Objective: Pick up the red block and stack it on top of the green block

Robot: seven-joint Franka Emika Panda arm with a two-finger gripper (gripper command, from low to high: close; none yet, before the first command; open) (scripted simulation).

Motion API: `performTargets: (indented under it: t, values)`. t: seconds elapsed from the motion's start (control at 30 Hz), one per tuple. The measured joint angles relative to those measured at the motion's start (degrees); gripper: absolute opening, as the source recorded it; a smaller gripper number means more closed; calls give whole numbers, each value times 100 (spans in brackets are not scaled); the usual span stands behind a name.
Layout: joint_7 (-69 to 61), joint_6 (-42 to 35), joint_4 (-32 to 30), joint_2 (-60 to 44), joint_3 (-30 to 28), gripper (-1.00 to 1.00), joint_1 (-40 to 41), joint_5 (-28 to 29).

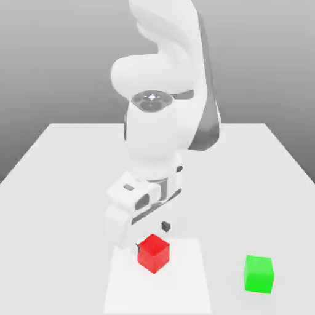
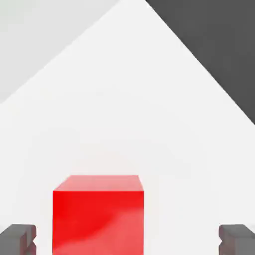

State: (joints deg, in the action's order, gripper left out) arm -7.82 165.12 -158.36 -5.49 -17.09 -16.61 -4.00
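The red block (image 1: 153, 252) sits on the white table near its front edge, in the middle of the exterior view. The green block (image 1: 259, 274) rests on the table well off to the exterior view's right of it, apart and untouched. My gripper (image 1: 151, 237) hangs low just over and behind the red block, pointing down. In the hand view the red block (image 2: 98, 214) lies between my two dark fingertips (image 2: 17, 239), with my gripper (image 2: 127, 241) open wide. A gap shows on each side of the block, and it stands closer to one fingertip than to the other.
The white table (image 1: 61, 184) spreads wide on both sides of the arm. A paler square patch (image 1: 191, 289) lies under the red block. Beyond the table's edge, dark floor (image 2: 214, 45) shows in the hand view.
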Motion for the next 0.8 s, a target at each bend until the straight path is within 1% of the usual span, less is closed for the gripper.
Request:
performTargets:
  t: [0.13, 0.3, 0.33, 0.57, 0.8]
  values:
    - [-265, 252, 15, -308, 244, 0, 154, -371]
    - [-650, 621, 7, -755, 726, 0, 490, -931]
    - [-715, 691, 3, -839, 843, -100, 582, -1025]
    - [-715, 691, 2, -852, 870, -100, 608, -1027]
    - [-195, 229, 14, -282, 339, -100, 272, -274]
